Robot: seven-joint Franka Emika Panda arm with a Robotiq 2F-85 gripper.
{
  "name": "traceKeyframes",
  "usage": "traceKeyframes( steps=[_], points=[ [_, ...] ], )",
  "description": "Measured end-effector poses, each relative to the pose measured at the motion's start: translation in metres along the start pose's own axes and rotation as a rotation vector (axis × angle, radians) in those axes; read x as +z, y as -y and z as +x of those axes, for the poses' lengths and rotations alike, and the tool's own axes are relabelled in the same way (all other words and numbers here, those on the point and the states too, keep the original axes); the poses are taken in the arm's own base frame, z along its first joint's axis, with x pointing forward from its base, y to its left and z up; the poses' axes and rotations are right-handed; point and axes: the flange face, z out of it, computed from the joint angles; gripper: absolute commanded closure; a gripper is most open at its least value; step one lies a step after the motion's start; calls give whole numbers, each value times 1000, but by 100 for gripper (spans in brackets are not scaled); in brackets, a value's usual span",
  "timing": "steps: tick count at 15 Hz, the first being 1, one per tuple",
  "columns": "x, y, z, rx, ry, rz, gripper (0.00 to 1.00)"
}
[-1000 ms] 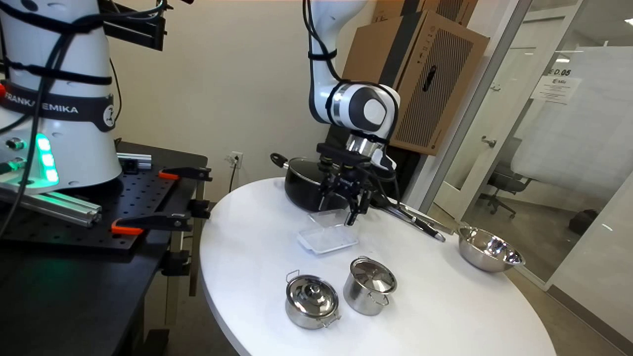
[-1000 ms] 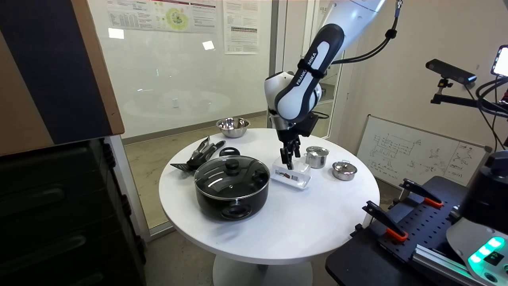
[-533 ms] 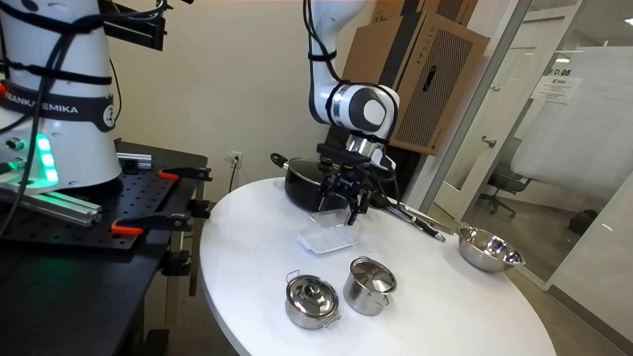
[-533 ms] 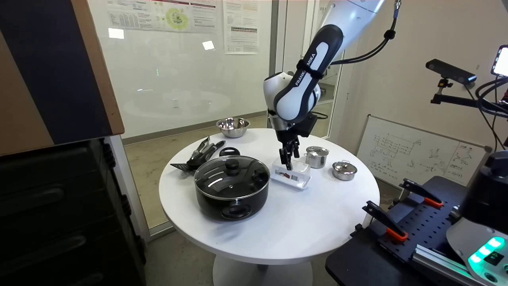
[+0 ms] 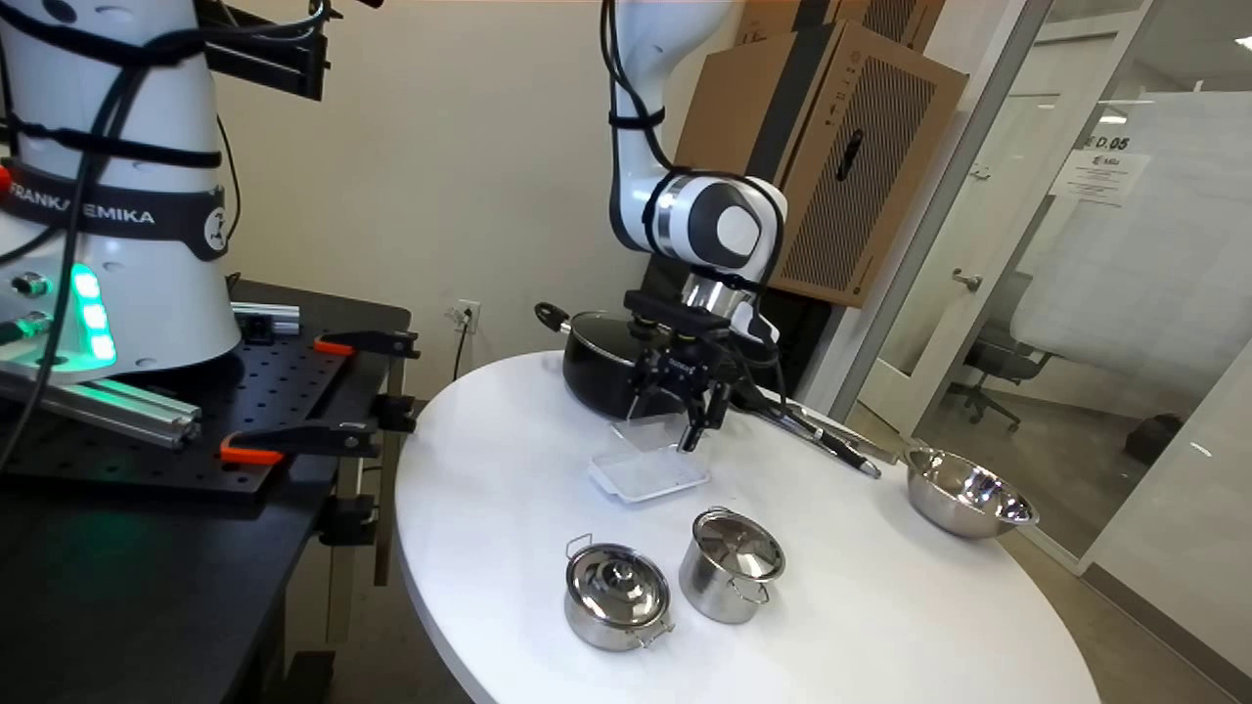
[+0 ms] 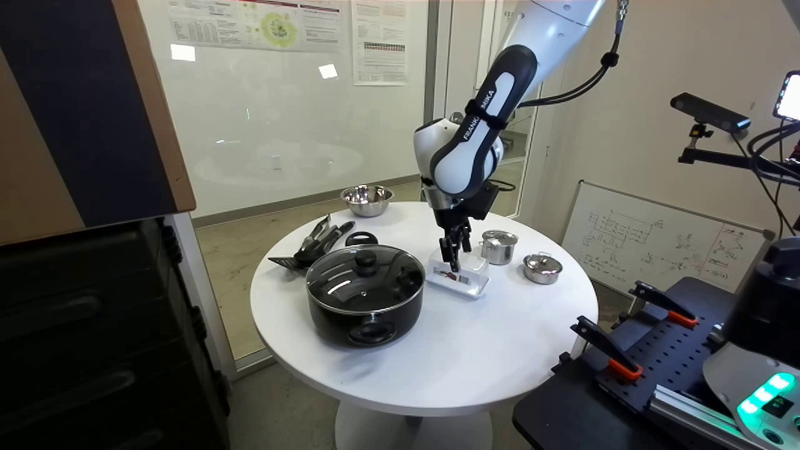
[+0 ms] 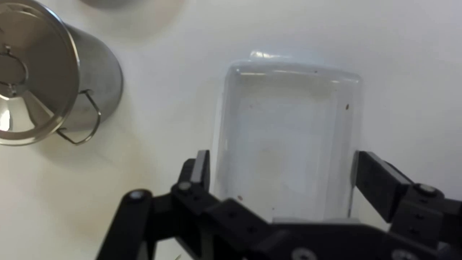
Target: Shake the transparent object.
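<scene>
Gripper (image 7: 283, 164) spread wide, fingers (image 7: 377, 184) straddling the clear box (image 7: 285, 137); I have hold of nothing. Whether a finger touches the box wall, I can't tell. Box sits flat on the table (image 6: 481, 356), well in from the edge. In an exterior view: pot (image 6: 364, 303) toward near-left edge, tall cup (image 6: 499, 250) and squat cup (image 6: 542, 270) toward right edge, bowl (image 6: 367, 203) at far-left edge.

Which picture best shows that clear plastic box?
The wrist view: the clear plastic box appears large, from above, brown specks included. In both exterior views it is smaller, partly covered by the end effector; in an exterior view, its printed label shows.
</scene>
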Motion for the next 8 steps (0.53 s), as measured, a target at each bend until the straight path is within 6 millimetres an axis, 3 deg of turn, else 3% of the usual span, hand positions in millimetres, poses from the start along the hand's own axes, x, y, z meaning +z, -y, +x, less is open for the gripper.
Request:
traceKeyframes(
  steps=[8],
  points=[
    [11, 2, 4, -3, 10, 4, 0]
  ],
)
